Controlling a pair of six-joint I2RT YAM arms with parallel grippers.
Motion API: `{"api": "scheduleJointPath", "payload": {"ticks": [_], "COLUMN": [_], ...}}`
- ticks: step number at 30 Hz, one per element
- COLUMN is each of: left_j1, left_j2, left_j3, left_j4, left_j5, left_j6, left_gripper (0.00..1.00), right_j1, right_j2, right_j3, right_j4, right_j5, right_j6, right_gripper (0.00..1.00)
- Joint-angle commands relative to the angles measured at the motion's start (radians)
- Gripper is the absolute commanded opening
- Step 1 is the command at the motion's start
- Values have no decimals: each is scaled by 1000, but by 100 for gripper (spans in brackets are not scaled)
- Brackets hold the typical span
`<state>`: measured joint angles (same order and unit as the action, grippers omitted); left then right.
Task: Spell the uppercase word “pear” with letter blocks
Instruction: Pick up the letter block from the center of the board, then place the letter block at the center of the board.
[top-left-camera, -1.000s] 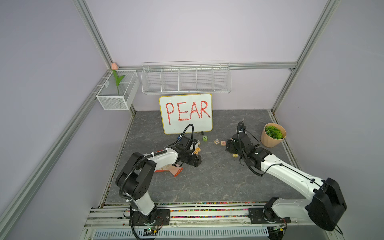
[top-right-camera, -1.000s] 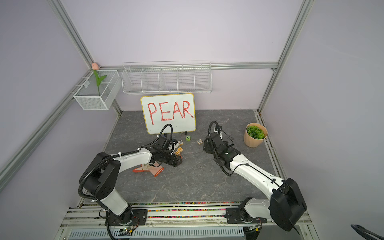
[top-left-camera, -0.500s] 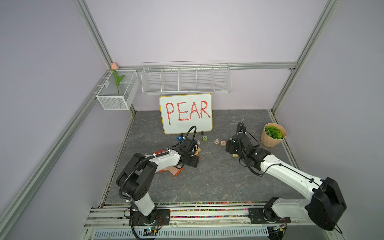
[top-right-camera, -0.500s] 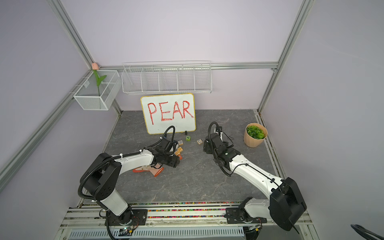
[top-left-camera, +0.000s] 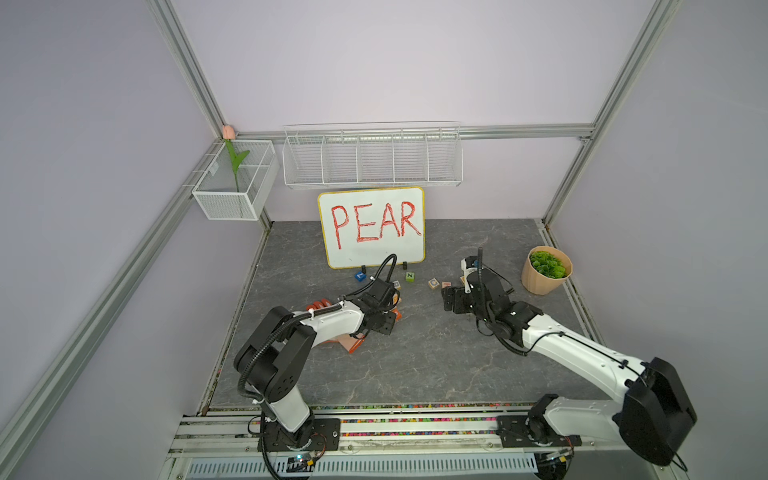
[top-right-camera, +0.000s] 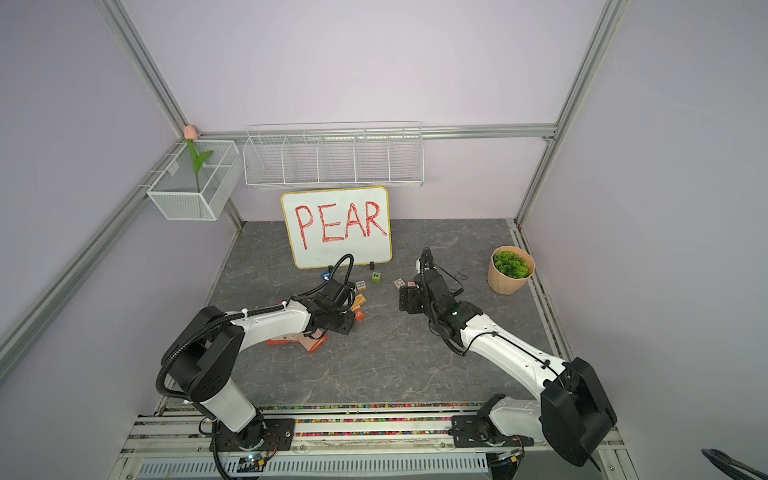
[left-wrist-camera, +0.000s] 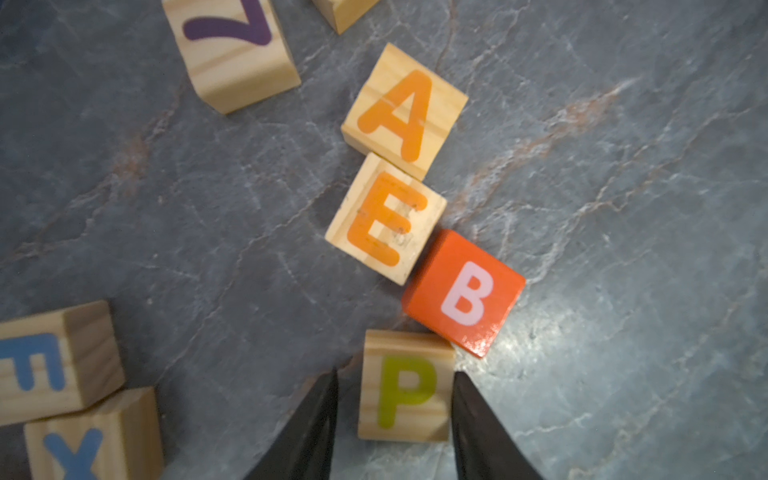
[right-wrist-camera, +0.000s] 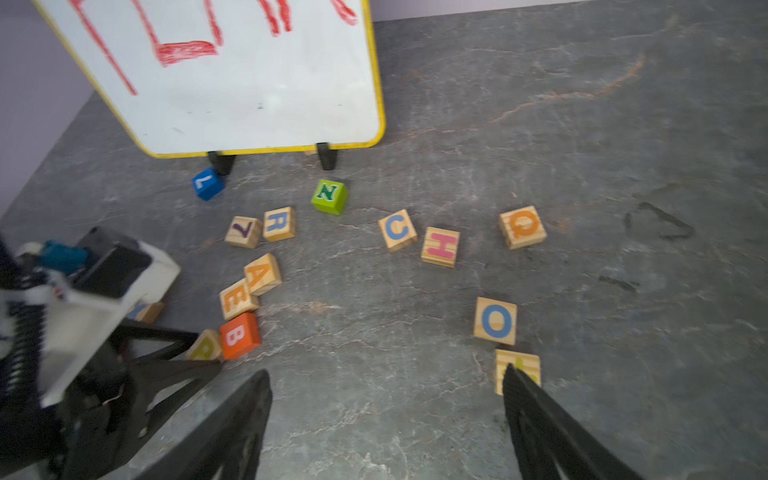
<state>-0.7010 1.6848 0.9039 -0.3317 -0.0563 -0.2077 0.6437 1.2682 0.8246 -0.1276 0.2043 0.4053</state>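
Left wrist view: the left gripper (left-wrist-camera: 395, 372) brackets the P (left-wrist-camera: 405, 395) with its fingers narrowly spread. One finger lies against the block's side and the other leaves a sliver of table (left-wrist-camera: 623, 208) showing, so the pinch is not complete. The P's corner touches an orange B (left-wrist-camera: 465, 293). The B touches the E (left-wrist-camera: 384, 218), and the E touches the A (left-wrist-camera: 403, 112). The B sits where the P belongs, which I judge is why the P is bracketed: it needs lifting clear to head the row.

Right wrist view: the right gripper (right-wrist-camera: 385, 372) hangs empty with its fingers spread wide, in my judgement held off so the arms do not crowd each other. The R (right-wrist-camera: 279, 223) lies flat just beside a 7 (right-wrist-camera: 243, 232), near the A but apart from it.

Both top views: take the whiteboard (top-left-camera: 372, 226) as 12 o'clock. The left gripper sits low near the table's middle, and the right gripper is at its 3 o'clock, well apart. The block chain runs from 12 toward 6 o'clock, though the letters are too small there to read surely. The P is hidden under the gripper.
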Motion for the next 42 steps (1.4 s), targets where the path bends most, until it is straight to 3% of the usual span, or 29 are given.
{"api": "scheduleJointPath", "payload": {"ticks": [1, 6, 15, 25, 37, 42], "left_j1": [-5, -12, -80, -207, -226, -229], "left_j2": [12, -13, -147, -150, -60, -66], "left_j3": [3, 8, -28, -59, -50, -48], "left_j4": [-26, -69, -164, -188, -207, -217], "left_j5": [-31, -74, -109, -106, -132, -131], "left_j6": [-30, -88, -308, -584, -614, -616], "left_gripper": [41, 35, 29, 27, 27, 40], "right_j1": [-1, 17, 20, 19, 18, 19], "right_j2": [2, 52, 41, -28, -83, -77], "right_j3": [15, 48, 48, -26, -70, -75], "right_j4": [67, 64, 47, 56, 45, 55], "right_j5": [-237, -364, -273, -207, -159, -151], "right_j6": [-96, -107, -127, -115, -110, -105], "right_gripper": [89, 89, 89, 89, 89, 89]}}
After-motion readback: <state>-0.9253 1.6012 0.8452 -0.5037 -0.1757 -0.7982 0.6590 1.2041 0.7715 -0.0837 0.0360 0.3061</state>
